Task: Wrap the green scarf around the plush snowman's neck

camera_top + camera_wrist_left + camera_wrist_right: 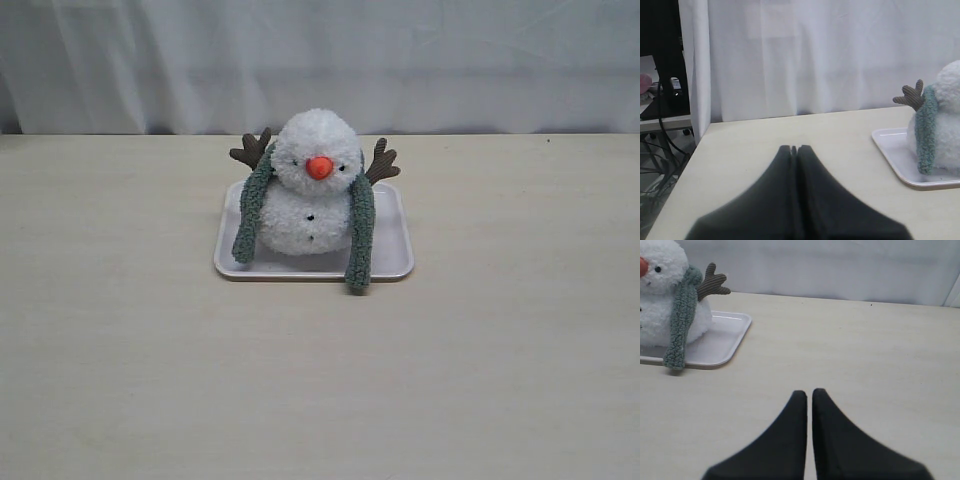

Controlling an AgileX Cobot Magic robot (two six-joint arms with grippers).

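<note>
The plush snowman [312,185] sits upright on a white tray [392,262], facing the camera. The green scarf [360,235] lies over the back of the snowman's neck [283,180], and both ends hang down its front sides, the right end reaching past the tray's front rim. Neither gripper shows in the exterior view. My left gripper [794,148] is shut and empty over bare table, well away from the snowman [945,125] and scarf [926,135]. My right gripper [808,392] is shut with only a thin slit, empty, far from the snowman [660,300] and scarf [681,322].
The tray [725,342] stands at the middle back of a pale wooden table [320,380]. A white curtain [320,60] hangs behind the table. Past the table's edge in the left wrist view are dark cables and equipment [662,75].
</note>
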